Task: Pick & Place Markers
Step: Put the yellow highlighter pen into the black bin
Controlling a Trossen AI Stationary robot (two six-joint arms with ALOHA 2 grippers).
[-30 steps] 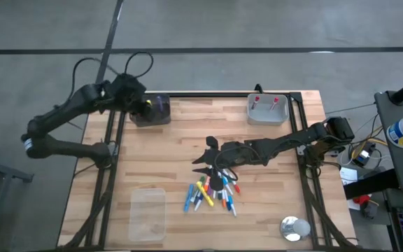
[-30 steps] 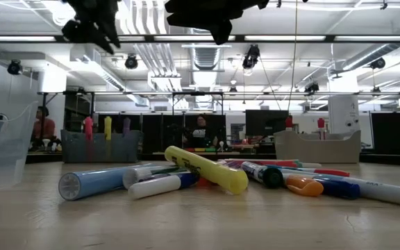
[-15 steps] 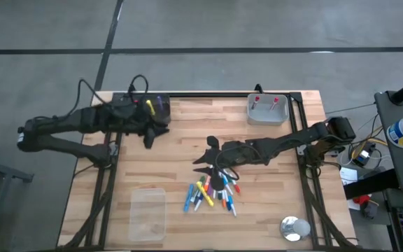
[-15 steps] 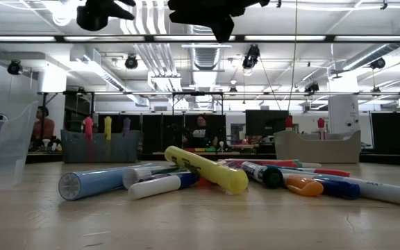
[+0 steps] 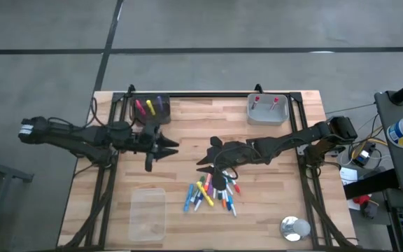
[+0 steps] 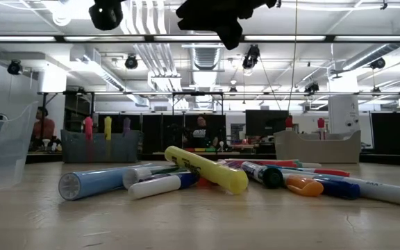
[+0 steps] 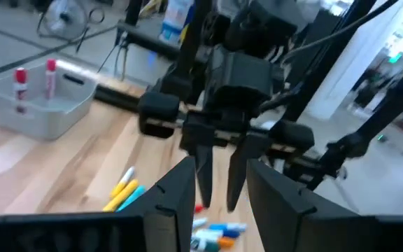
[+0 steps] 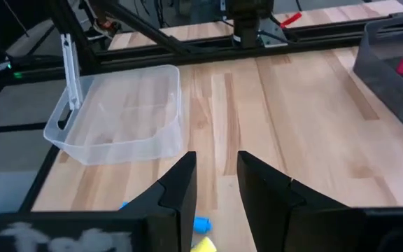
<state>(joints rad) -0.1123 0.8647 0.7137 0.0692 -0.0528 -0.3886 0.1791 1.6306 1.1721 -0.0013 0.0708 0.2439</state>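
Several markers (image 5: 212,193) in mixed colours lie in a loose heap on the wooden table, seen close up in the low view (image 6: 207,175). My right gripper (image 5: 205,155) hovers open high above the heap's far edge, with nothing between its fingers (image 8: 180,183). My left gripper (image 5: 168,148) is open and empty. It points level toward the table's right and faces the right gripper (image 7: 219,171) across a short gap. A pink, a yellow and a purple marker stand in the dark bin (image 5: 151,109).
A grey bin (image 5: 267,109) at the far right holds two red-capped markers. A clear plastic container (image 5: 148,213) sits near the front left, also in the right wrist view (image 8: 121,115). A round metal object (image 5: 294,227) lies at the front right.
My left gripper has swung away from the dark bin at the far left, toward the table's middle. It has tipped from pointing down to pointing level toward the right gripper. The markers have not moved.
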